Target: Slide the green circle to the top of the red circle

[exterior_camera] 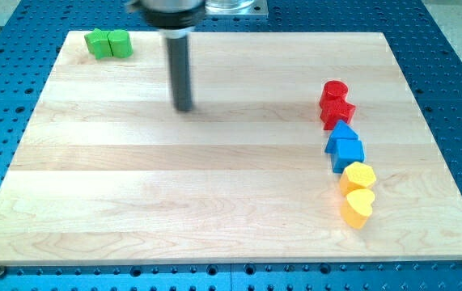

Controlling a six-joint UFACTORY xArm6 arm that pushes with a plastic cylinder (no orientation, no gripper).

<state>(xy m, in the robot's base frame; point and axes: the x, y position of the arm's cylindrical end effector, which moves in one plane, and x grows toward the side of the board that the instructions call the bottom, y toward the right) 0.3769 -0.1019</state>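
Two green blocks sit touching at the board's top left corner: one (97, 42) on the left with an uneven outline and a rounder one, the green circle (120, 44), on the right. The red circle (335, 91) stands at the view's right, at the top of a column of blocks. My tip (184, 107) rests on the board at centre-left, well below and to the right of the green blocks, and far left of the red circle. It touches no block.
Below the red circle runs a column: a red star-like block (337, 111), a blue triangle (341, 132), a blue block (348, 152), a yellow hexagon (359, 175), and a yellow heart (358, 207). The wooden board (214, 202) lies on a blue perforated table.
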